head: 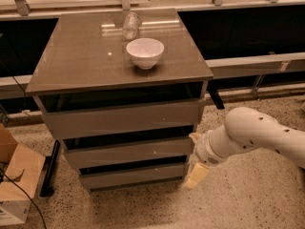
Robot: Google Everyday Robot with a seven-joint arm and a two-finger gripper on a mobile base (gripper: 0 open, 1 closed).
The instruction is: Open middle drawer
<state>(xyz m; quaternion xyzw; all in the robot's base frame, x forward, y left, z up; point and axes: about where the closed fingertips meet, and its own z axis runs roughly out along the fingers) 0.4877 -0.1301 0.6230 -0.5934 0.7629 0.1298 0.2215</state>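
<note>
The middle drawer [128, 152] is the mid-sized grey-brown front of three in the cabinet, with a tiny white speck right of centre. It looks about flush with the other fronts. My gripper [195, 157] is at the cabinet's right front corner, level with the middle drawer's right end. One cream fingertip [194, 137] shows by the drawer's upper corner, and the other finger [197, 175] hangs lower by the bottom drawer [131, 176]. The fingers stand apart with nothing between them. The white arm [252, 132] reaches in from the right.
The taller top drawer [121, 120] sits under the cabinet top [81, 56], which carries a white bowl [145, 52] and a clear glass [130, 26]. A cardboard box [16, 185] stands on the floor at left. Dark rails run behind. Speckled floor lies at right.
</note>
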